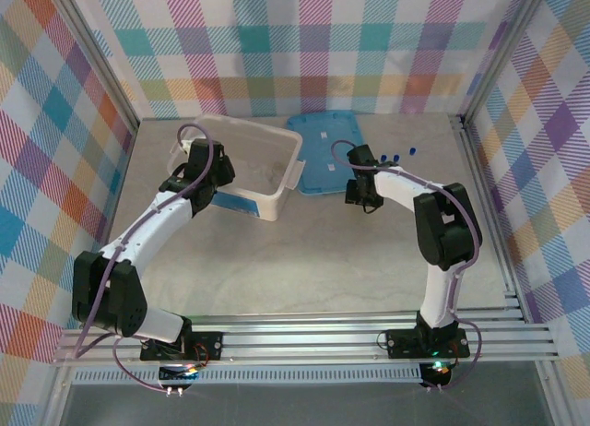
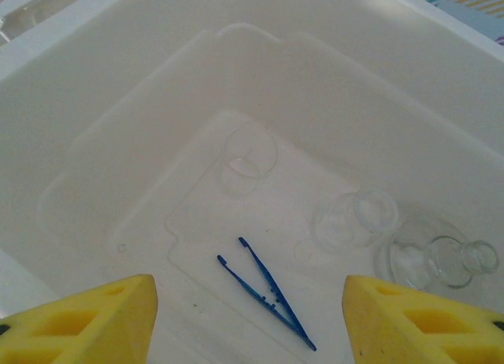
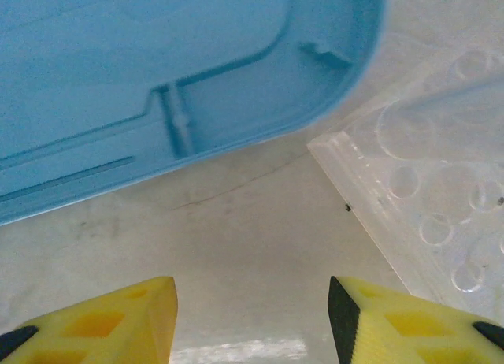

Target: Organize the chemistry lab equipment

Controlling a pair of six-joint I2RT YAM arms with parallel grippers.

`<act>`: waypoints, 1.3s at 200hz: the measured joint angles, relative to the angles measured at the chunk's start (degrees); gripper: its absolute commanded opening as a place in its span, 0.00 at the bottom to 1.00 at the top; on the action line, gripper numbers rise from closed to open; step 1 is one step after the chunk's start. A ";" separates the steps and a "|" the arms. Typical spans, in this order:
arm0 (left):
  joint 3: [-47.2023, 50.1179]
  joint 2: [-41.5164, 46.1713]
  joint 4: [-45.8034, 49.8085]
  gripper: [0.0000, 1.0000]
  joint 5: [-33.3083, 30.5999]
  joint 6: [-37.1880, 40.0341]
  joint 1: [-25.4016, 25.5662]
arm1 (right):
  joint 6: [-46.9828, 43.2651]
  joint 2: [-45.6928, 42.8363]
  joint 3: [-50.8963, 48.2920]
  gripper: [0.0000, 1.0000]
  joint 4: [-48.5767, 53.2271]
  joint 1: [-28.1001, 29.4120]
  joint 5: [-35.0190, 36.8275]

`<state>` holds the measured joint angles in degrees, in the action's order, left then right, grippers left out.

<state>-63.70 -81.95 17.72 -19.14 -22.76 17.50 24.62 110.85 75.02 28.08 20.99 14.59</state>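
The left end effector [image 2: 248, 289] is hovering spread and empty in the white tub [image 2: 94, 80], where tweezers [image 2: 268, 293], clear beakers [image 2: 354, 222] and a flask [image 2: 441, 258] are lying. The right end effector [image 3: 252, 293], also spread and empty, is facing bare desk [image 3: 236, 222] between the blue lid [image 3: 157, 65] and a clear rack [image 3: 425, 183] (the blue-capped tubes [image 1: 396, 155] are sitting by it). It is likely needing to swing right, clearing the lid's edge, and close squarely on one tube.

Tub [image 2: 94, 80]: translucent white. Tweezers [image 2: 268, 295]: dark blue. Beakers [image 2: 354, 218], flask [image 2: 441, 258]: clear glass. Lid [image 3: 118, 72]: light blue. Tube caps [image 1: 395, 155]: blue. Enclosure walls [image 1: 304, 39]: pastel multicolour plaid.
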 measured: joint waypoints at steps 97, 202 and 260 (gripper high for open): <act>3.28 4.61 1.81 0.63 0.02 -2.97 4.48 | -0.24 -1.51 -0.46 0.59 0.57 -6.23 0.39; 3.96 6.08 3.30 0.63 -0.57 -5.09 8.66 | 3.91 -11.08 -5.62 0.69 -1.42 -4.90 -10.86; 4.39 6.82 3.34 0.63 -0.37 -5.84 9.33 | 23.19 -15.19 -16.81 0.67 -17.03 0.92 -24.30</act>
<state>-59.31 -75.13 21.06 -19.51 -28.60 26.83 47.81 95.66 58.22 11.05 21.91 -9.72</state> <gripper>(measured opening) 0.633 0.687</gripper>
